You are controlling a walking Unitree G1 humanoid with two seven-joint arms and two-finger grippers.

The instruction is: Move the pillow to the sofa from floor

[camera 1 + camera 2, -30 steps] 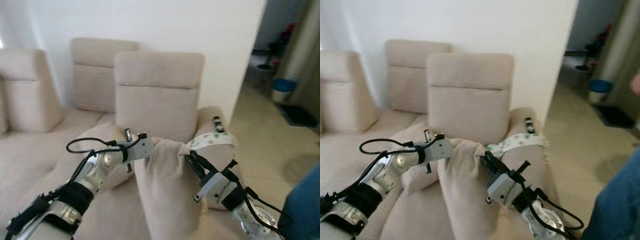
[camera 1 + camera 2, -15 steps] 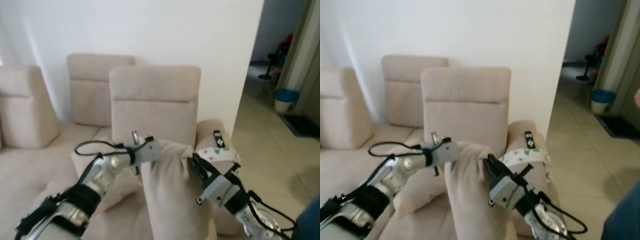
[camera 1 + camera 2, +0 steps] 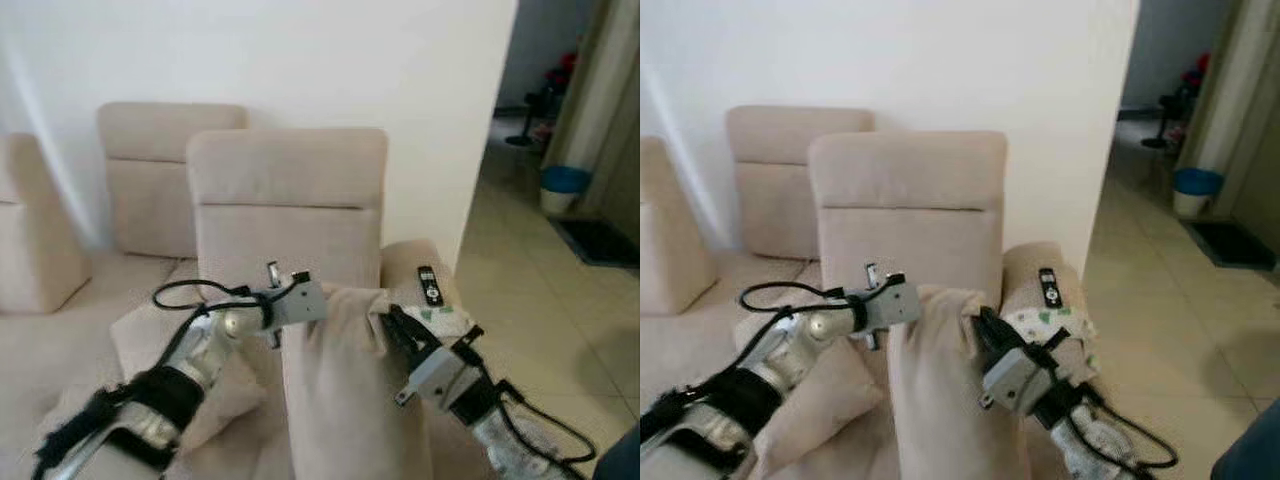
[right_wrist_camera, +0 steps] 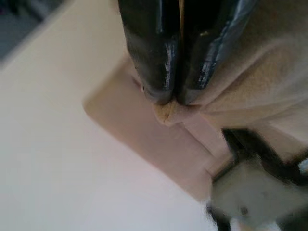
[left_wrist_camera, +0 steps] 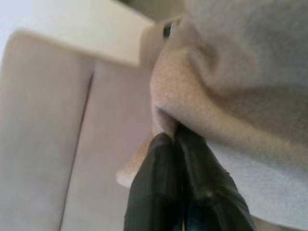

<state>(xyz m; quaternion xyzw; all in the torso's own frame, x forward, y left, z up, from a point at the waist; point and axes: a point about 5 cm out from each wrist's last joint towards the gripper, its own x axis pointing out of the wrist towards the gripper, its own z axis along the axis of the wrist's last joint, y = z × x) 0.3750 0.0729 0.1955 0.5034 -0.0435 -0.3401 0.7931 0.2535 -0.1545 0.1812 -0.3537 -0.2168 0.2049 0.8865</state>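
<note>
A beige pillow (image 3: 345, 390) hangs upright between my two arms, held up in front of the beige sofa (image 3: 290, 200). My left gripper (image 3: 322, 297) is shut on the pillow's top left corner, and the left wrist view shows its fingers (image 5: 168, 192) pinching the fabric (image 5: 231, 96). My right gripper (image 3: 384, 315) is shut on the top right corner; in the right wrist view its fingertips (image 4: 159, 72) clamp a fold of the pillow (image 4: 250, 82). The pillow's lower part runs out of the picture.
Another beige cushion (image 3: 175, 350) lies on the sofa seat under my left arm. A black remote (image 3: 429, 284) and a patterned cloth (image 3: 445, 318) rest on the sofa's armrest. To the right is a tiled floor (image 3: 540, 300) with a blue bin (image 3: 561, 186) in the hallway.
The camera view has shifted, with the sofa back now further left. Both grippers keep their hold on the pillow, which stays raised at about the same height.
</note>
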